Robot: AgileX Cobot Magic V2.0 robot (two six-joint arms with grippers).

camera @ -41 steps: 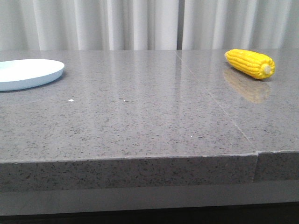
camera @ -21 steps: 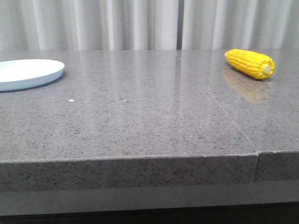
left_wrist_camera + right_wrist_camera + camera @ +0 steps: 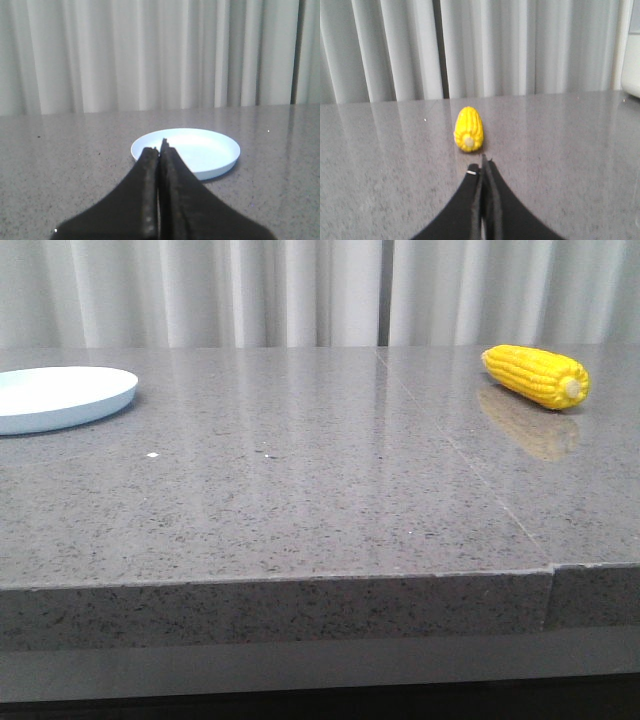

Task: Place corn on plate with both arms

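Note:
The yellow corn [image 3: 537, 376] lies on the grey table at the far right, its pale stub end toward the near right. The pale blue-white plate [image 3: 60, 396] sits at the far left, empty. Neither gripper shows in the front view. In the left wrist view my left gripper [image 3: 159, 150] is shut and empty, its tips in front of the plate [image 3: 210, 150]. In the right wrist view my right gripper [image 3: 482, 167] is shut and empty, short of the corn [image 3: 469, 128], whose stub end faces it.
The grey speckled table [image 3: 300, 490] has a seam running from the back toward the near right, and its front edge crosses the lower front view. White curtains [image 3: 300, 290] hang behind the table. A tiny white speck [image 3: 152, 455] lies near the plate.

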